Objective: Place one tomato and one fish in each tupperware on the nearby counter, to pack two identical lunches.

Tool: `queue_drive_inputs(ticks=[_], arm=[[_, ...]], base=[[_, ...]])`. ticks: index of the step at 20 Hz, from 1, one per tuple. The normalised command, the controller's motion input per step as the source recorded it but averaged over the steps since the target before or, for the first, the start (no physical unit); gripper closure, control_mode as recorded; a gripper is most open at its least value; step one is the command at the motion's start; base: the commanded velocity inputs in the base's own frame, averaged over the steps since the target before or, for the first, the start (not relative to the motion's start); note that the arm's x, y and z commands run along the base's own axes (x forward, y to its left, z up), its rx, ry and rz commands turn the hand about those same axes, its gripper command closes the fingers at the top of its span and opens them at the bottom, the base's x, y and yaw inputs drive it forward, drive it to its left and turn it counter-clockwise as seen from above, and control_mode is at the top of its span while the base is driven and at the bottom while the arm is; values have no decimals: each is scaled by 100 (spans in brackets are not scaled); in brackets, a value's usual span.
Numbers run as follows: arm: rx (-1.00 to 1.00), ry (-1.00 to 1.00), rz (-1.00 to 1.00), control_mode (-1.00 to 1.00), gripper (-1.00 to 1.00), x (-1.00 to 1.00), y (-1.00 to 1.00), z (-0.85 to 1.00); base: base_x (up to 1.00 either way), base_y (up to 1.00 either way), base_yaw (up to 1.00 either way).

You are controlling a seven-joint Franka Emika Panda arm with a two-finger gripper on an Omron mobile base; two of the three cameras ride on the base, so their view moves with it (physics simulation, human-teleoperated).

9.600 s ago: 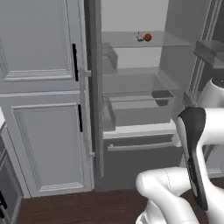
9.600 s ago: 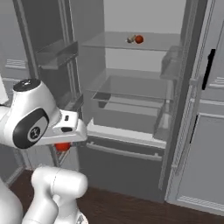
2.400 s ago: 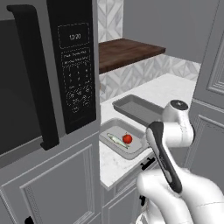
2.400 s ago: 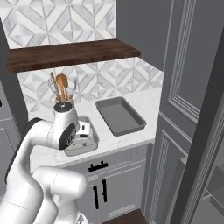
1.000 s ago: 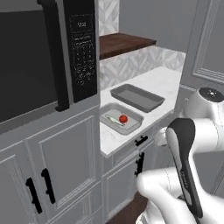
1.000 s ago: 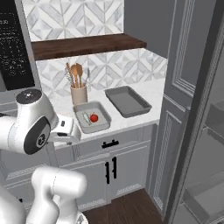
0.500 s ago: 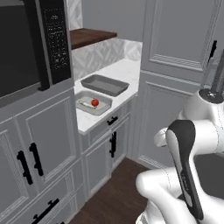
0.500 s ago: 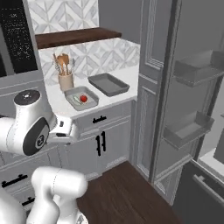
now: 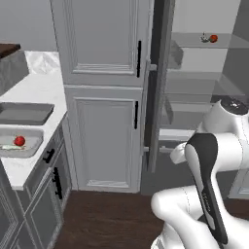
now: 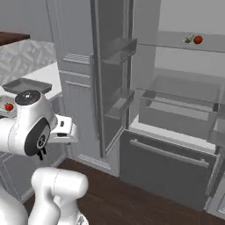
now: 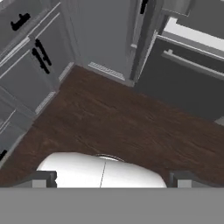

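Red tomato (image 10: 198,39) on fridge shelf, far beyond wide, empty fingers (image 11: 43,178); reaching risks clipping the open door (image 10: 112,66).

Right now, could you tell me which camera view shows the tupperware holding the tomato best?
The left base view shows it best: the tupperware lies on the counter at the left edge, with the tomato inside in plain sight. In the right base view, the same tomato peeks out at the left edge, with the tray mostly hidden behind the arm.
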Motion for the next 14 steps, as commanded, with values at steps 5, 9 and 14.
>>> queue_drive_inputs(ticks=[5, 9, 14], arm=[[0, 0, 0, 100, -100, 0, 0, 0], [0, 0, 0, 100, -100, 0, 0, 0], [0, 0, 0, 100, -100, 0, 0, 0]], base=[[0, -13, -90], [29, -14, -52], [55, -49, 2]])
